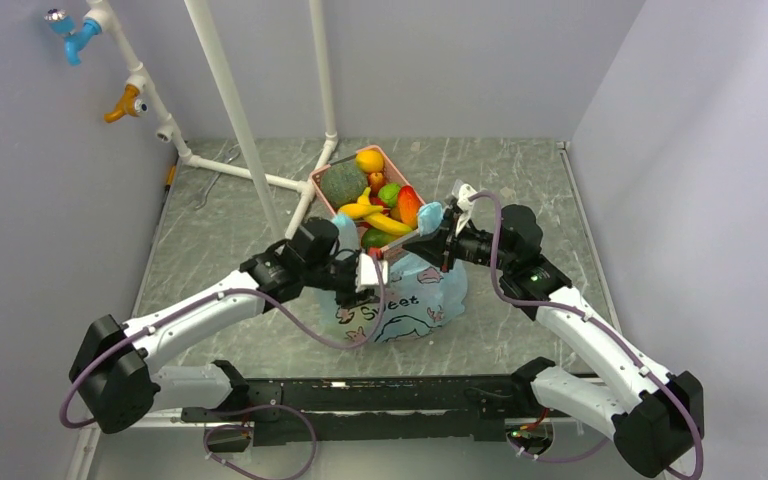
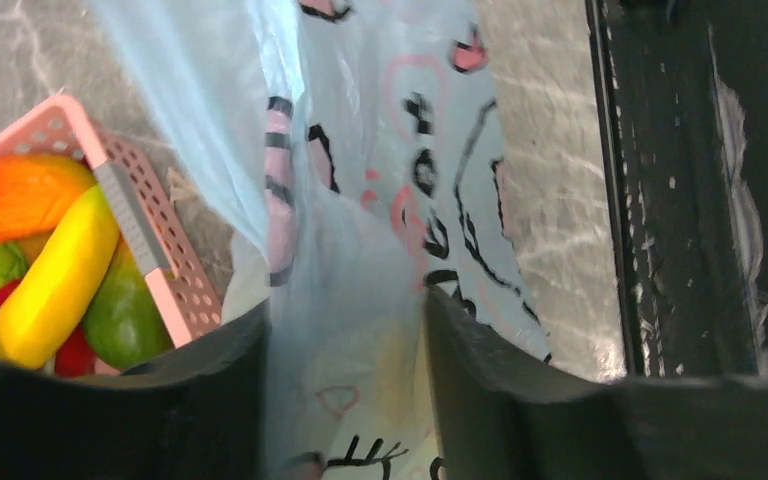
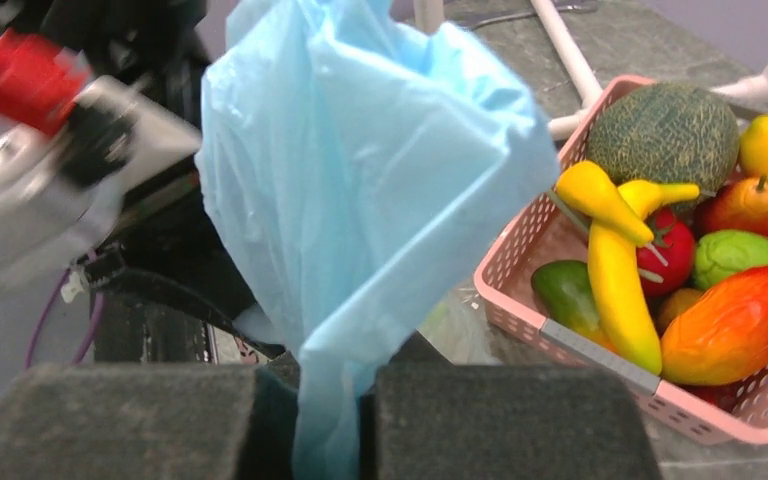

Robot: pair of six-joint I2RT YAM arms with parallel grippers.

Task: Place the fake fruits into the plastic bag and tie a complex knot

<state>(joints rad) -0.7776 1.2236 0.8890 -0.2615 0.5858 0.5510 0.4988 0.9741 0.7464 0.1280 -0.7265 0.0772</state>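
Grey table (image 1: 220, 230), walled in. Bag (image 1: 405, 300) sits mid-table, toward the near edge. Film looks thin, limp and slippery, so grip bunched handles, not panels. Right gripper (image 3: 332, 420) is clamped on a handle. Left gripper (image 2: 345, 400) straddles film, pinch unclear. Fruits (image 1: 375, 200) are in the basket (image 3: 510, 310) behind, toward the far edge.

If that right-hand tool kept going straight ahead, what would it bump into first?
The plastic bag it is pinching, which billows directly ahead of the right tool. Behind it probably the left arm's wrist, though depth is unclear.
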